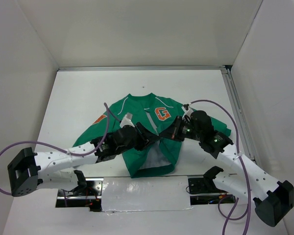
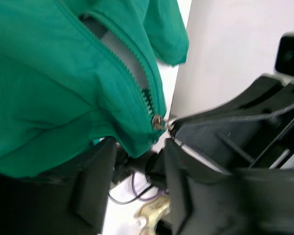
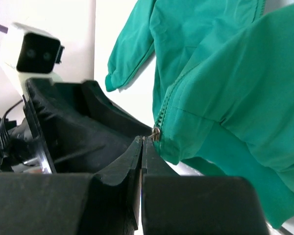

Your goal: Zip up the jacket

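The green jacket (image 1: 139, 117) lies at mid table with its front hem lifted, orange G patch (image 1: 162, 114) up, orange sleeve patch (image 1: 100, 119) at left. Its front is open above the hem, with white lining showing. My right gripper (image 3: 143, 139) is shut, its tips pinching the small metal zipper pull (image 3: 157, 133) at the bottom of the zipper. It shows in the top view (image 1: 170, 133) too. My left gripper (image 2: 139, 147) meets it from the left (image 1: 148, 138). Its jaws stand apart, with the jacket's hem corner (image 2: 137, 144) hanging between the tips. The slider (image 2: 158, 121) sits just above.
White walls close in the table on three sides. A metal rail (image 1: 237, 112) runs along the right edge. Purple cables (image 1: 210, 103) loop over both arms. A strip of silver tape (image 1: 137, 188) lies at the near edge between the arm bases.
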